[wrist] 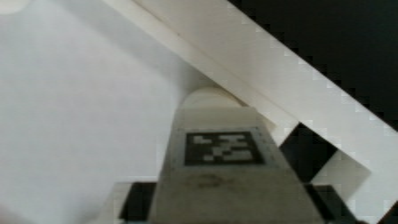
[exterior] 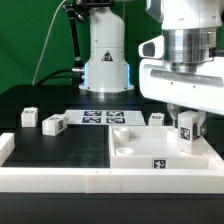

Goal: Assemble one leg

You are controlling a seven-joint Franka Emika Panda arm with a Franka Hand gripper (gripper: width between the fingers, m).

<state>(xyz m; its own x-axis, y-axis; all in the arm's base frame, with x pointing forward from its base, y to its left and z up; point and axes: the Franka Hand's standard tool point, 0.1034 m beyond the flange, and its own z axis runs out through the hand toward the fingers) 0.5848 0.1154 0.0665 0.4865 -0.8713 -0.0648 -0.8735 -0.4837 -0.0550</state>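
Observation:
My gripper (exterior: 186, 127) is shut on a leg (exterior: 186, 134), a small white block with a black-and-white tag. It holds the leg upright over the right part of the large white panel (exterior: 140, 152), near its right rim. A round socket (exterior: 122, 136) shows at the panel's left far corner. In the wrist view the leg (wrist: 226, 150) fills the middle, tag facing the camera, with dark fingers (wrist: 146, 200) on both sides of it; my gripper (wrist: 226, 208) clamps it above the panel (wrist: 80, 100). Whether the leg touches the panel is hidden.
Two loose legs (exterior: 29, 116) (exterior: 54, 124) lie at the exterior view's left, and another (exterior: 156, 118) lies behind the panel. The marker board (exterior: 104, 117) lies at the back centre. A white U-shaped frame (exterior: 60, 176) borders the front. The robot base (exterior: 106, 60) stands behind.

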